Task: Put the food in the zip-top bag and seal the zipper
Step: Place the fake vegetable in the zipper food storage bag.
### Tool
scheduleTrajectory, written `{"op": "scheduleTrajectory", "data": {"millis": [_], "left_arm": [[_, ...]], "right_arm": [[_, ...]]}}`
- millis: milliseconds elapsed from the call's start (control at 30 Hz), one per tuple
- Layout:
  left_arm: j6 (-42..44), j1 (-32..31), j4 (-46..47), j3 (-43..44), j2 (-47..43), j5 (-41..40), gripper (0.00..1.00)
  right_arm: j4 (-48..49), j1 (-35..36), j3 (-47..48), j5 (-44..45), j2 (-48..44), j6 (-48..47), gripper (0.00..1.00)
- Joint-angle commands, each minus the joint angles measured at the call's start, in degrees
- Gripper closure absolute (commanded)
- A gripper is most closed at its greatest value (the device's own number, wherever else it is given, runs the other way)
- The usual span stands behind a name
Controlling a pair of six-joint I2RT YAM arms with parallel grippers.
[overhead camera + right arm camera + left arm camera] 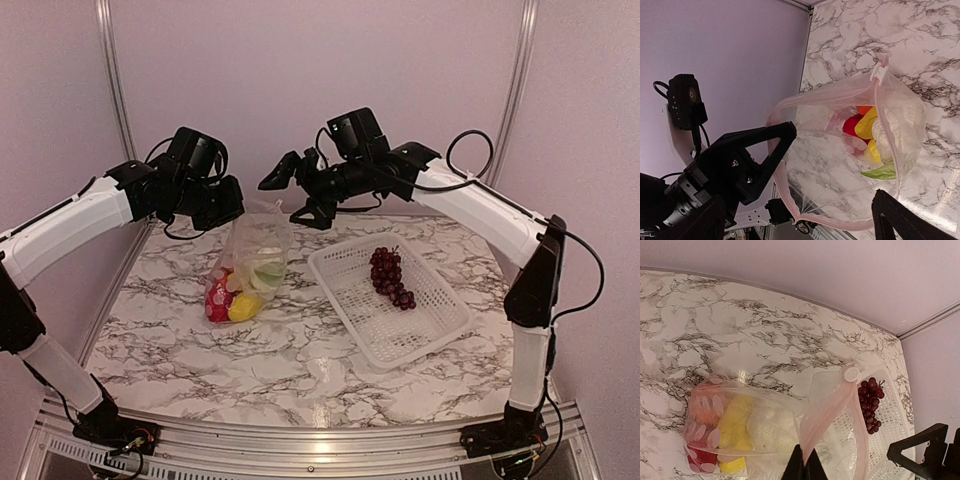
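On the marbled surface, right of the zip-top bag, sits a white basket (near it, not touching) with the grape bunch lying inside. The left gripper is pinched tight on the bag's upper rim. The right gripper hangs just beside the mouth, jaws spread wide, holding nothing. Only the right wrist view looks into the gaping mouth, its zipper unsealed, at red, yellow, orange and white food. The bag stands roughly upright with its long axis near vertical, mouth up and loaded bottom on the surface.
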Motion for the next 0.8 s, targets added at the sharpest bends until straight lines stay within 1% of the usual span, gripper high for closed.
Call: {"op": "scheduleTrajectory", "data": {"millis": [0,67,100,167,233,333,400,467,500,567,600,667,767], "left_arm": [[2.47,0.12,0.65,0.37,-1.28,-1.40,1.00],[3.12,0.20,0.64,0.29,-1.44,-1.36,1.00],[3.55,0.27,0.65,0.21,-1.39,-1.21,1.00],[4.58,0.29,0.69,0.19,-1.28,-0.58,1.00],[5.69,0.38,0.54,0.40,-1.22,0.51,1.00],[7.33,0.38,-0.21,0.87,-1.14,1.43,1.00],[8.25,0.43,-0.59,0.97,-1.19,1.43,1.00],[9.32,0.38,-0.94,1.07,-1.19,1.38,1.00],[9.65,0.38,-1.05,1.07,-1.24,1.42,1.00],[10.13,0.41,-1.08,0.91,-1.27,1.80,1.00],[10.25,0.39,-1.04,0.83,-1.20,2.20,1.00],[10.61,0.44,-1.00,1.35,-1.01,3.89,1.00],[10.36,0.34,-0.92,3.43,-0.74,6.04,1.00]], "right_arm": [[0.01,-1.68,-0.51,2.65,-5.11,-3.14,0.01],[-1.89,-2.04,-0.77,6.24,-6.93,-6.59,0.02],[-4.09,-2.07,-0.24,9.49,-7.62,-9.23,0.02],[-10.18,-2.09,2.01,17.76,-8.83,-14.76,0.01],[-14.66,-2.06,1.66,27.02,-11.34,-19.50,0.01],[-15.86,-2.20,-5.16,37.41,-17.00,-24.51,0.02],[-14.85,-2.57,-11.43,41.19,-20.78,-26.98,0.02],[-13.99,-3.67,-18.41,42.70,-24.49,-26.85,0.02],[-13.38,-5.10,-21.94,41.30,-26.49,-25.93,0.01],[-9.85,-9.07,-30.15,35.31,-30.73,-25.72,0.01],[-7.14,-9.79,-33.95,32.70,-33.03,-26.53,0.02],[-2.04,-10.10,-40.49,30.38,-37.46,-29.34,0.08],[-0.59,-10.40,-45.28,31.95,-40.41,-31.27,0.20]]}}
